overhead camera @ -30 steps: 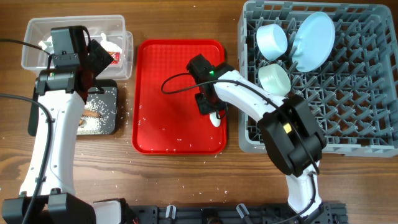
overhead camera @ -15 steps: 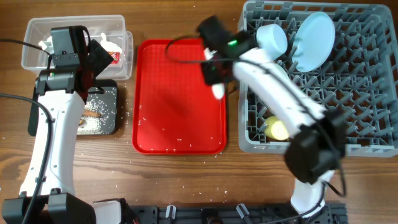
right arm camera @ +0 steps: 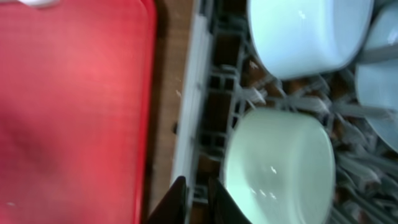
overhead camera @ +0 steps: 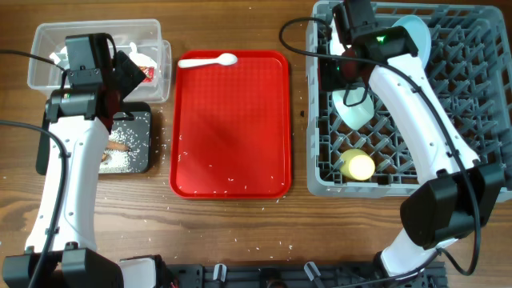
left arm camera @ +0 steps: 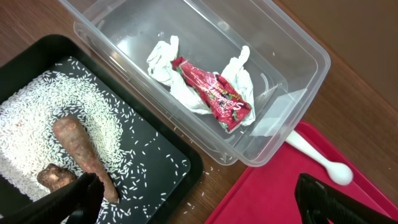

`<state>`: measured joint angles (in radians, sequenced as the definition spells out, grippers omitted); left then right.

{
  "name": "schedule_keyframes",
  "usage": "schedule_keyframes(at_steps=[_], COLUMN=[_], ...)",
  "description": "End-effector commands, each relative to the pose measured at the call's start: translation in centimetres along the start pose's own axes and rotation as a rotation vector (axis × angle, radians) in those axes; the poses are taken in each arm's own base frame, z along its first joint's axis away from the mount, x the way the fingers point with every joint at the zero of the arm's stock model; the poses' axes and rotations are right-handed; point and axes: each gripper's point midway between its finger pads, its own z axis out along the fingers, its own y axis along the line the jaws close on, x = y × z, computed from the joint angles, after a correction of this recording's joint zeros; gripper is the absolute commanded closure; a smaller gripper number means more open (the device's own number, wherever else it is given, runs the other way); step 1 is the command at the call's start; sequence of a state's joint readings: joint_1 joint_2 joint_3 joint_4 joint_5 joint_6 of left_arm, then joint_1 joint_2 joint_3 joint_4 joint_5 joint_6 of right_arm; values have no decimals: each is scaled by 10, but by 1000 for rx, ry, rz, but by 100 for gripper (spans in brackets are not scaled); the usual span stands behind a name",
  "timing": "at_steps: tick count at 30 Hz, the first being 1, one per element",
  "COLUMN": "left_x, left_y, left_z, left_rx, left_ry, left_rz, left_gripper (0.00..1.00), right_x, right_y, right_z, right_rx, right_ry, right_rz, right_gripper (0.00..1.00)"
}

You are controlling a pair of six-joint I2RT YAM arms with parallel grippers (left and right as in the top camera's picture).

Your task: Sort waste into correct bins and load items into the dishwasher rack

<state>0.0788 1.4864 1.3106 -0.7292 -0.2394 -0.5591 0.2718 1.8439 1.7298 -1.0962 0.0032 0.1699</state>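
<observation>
the white spoon (overhead camera: 206, 61) lies flat along the far edge of the red tray (overhead camera: 232, 160), not yet in the rack (overhead camera: 472, 136). it looks light, stiff and slick, likely to skid, so pinch across the thin handle. the right hand (right arm camera: 198, 190) is together and empty over the rack's edge; the left hand (left arm camera: 196, 198) is spread wide.
</observation>
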Motion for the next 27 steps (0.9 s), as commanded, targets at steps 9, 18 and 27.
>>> schedule_keyframes(at_steps=[9, 18, 27], left_x=[-11, -11, -11], left_y=[0, 0, 0], left_z=[-10, -10, -10], left_rx=[6, 6, 6], left_ry=[-37, -37, -37], left_rz=[-20, -20, -20], left_gripper=[0, 0, 0], right_x=[-53, -101, -113], right_y=[156, 193, 208], right_z=[38, 100, 166], right_rx=[-340, -71, -8], right_ry=[-222, -321, -396], right_rz=[24, -316, -358], right_gripper=[39, 32, 30])
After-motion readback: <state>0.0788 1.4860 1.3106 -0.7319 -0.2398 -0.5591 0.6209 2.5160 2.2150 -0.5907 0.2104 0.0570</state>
